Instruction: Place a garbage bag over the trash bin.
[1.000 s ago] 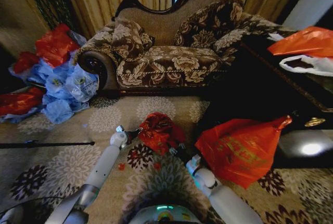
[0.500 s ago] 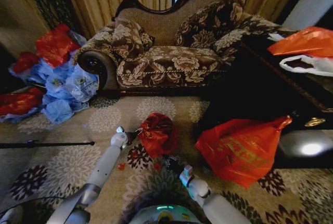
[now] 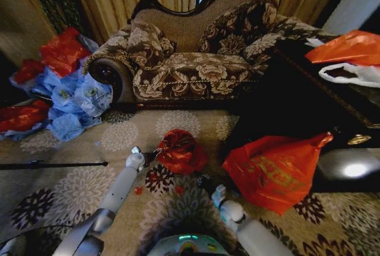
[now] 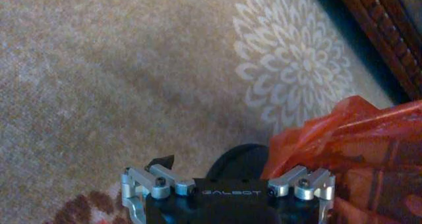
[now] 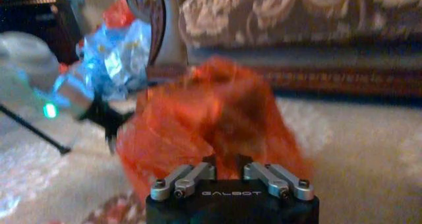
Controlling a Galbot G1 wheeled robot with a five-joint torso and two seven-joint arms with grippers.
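The garbage bag (image 3: pixel 180 151) sits bunched over the trash bin (image 4: pixel 240 159) on the carpet. Thin, light, slippery film: grip its rim. Left claw (image 3: pixel 146 151) spread beside it; right claw (image 5: pixel 226 170) just short of it.

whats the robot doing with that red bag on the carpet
It is fitting the garbage bag over the trash bin on the carpet in front of the sofa. The left gripper is at the bag's edge, the right gripper just short of it. The bag looks bunched, the bin's rim partly bare.
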